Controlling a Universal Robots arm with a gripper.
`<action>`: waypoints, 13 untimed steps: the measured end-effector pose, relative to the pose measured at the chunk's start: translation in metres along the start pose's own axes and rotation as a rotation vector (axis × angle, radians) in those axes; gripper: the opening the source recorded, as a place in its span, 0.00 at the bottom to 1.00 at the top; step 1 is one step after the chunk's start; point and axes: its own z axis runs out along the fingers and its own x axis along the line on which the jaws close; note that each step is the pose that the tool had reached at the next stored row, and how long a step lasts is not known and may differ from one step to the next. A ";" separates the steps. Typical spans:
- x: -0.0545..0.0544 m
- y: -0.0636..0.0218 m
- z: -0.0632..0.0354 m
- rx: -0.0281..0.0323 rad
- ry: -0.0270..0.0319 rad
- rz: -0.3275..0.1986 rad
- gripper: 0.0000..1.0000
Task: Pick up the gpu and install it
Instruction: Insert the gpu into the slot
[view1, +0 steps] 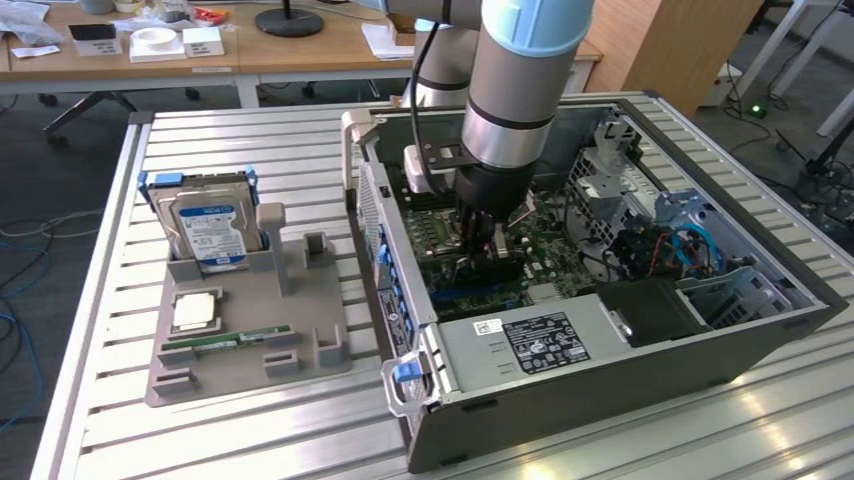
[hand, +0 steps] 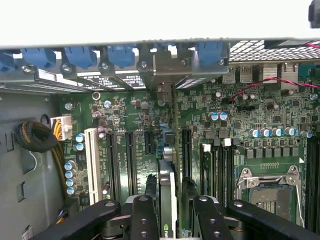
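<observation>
The gpu (hand: 167, 200) stands on edge in a motherboard slot, seen edge-on as a thin dark card. Its metal bracket end (hand: 164, 67) reaches the case's rear slot openings with blue clips. My gripper (hand: 175, 205) straddles the card, with one black finger (hand: 144, 215) close beside it and the other finger (hand: 207, 215) a small gap away, so it looks open around the card. In the exterior view the gripper (view1: 487, 250) reaches down into the open computer case (view1: 747, 330), over the dark gpu (view1: 483, 272) on the motherboard.
A grey parts holder (view1: 300, 360) lies at the exterior view's left, with a hard drive (view1: 207, 225), a CPU (view1: 196, 312) and a green RAM stick (view1: 227, 342). Inside the case sit the power supply (view1: 534, 345), empty slots (hand: 112, 160) and the CPU socket (hand: 270, 187).
</observation>
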 end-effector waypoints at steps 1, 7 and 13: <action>0.000 0.0000 0.0000 0.0000 0.0001 -0.001 0.34; 0.004 -0.0003 -0.0003 0.0000 -0.0001 -0.003 0.34; 0.004 -0.0003 -0.0003 0.0000 -0.0002 -0.003 0.34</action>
